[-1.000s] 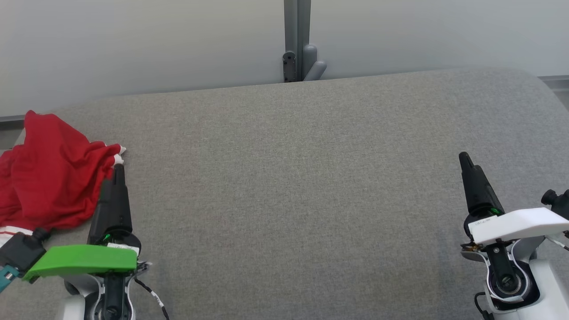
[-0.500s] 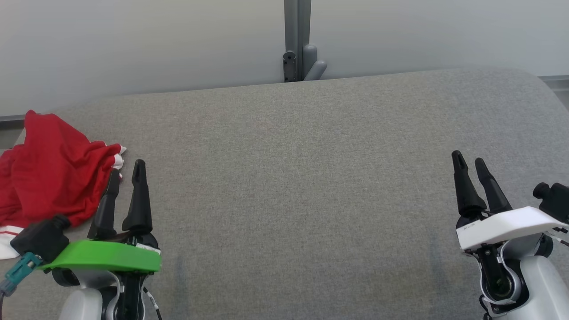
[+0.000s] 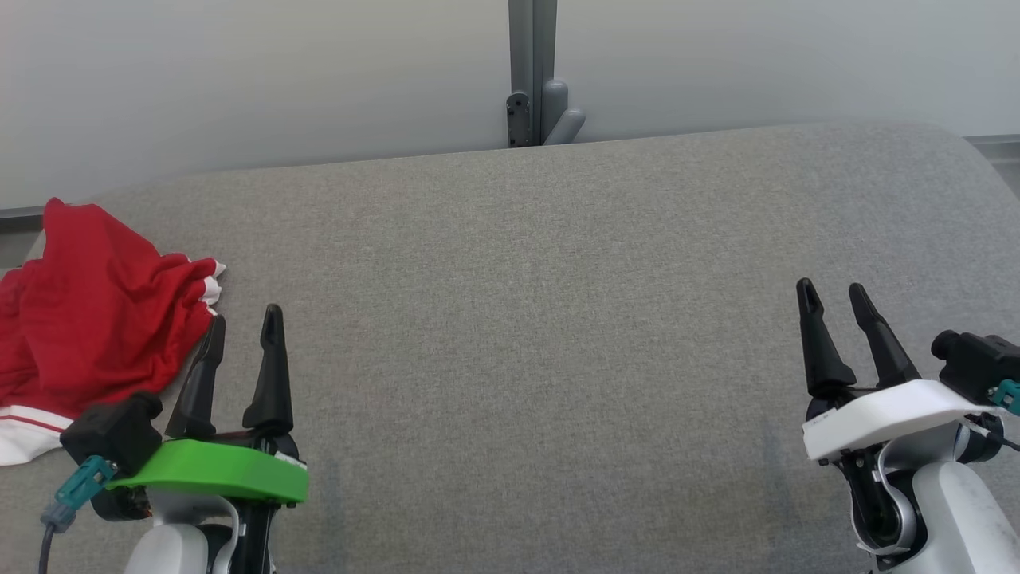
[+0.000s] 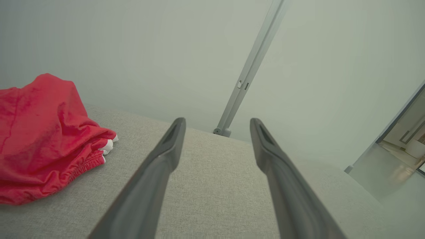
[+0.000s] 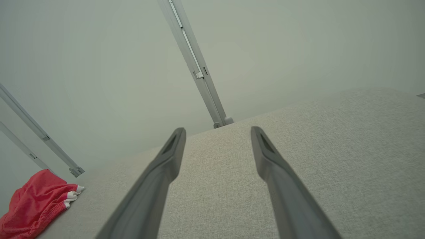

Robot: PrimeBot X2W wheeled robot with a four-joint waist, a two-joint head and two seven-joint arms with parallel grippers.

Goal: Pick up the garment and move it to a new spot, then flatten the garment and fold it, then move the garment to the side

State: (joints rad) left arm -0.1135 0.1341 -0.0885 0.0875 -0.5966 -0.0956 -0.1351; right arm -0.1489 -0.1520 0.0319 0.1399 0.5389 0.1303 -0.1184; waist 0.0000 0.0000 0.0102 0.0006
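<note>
At the left edge of the grey padded surface (image 3: 518, 319), the red garment (image 3: 96, 311) lies crumpled, not yet picked up. The left gripper (image 3: 245, 315) hovers just beside it, jaws spread and empty, handy for the grab. The right gripper (image 3: 830, 287) sits well apart, equally wide and empty.

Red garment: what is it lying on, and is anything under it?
The red garment lies crumpled on the grey fabric surface. Its folds hide anything directly beneath it.
</note>
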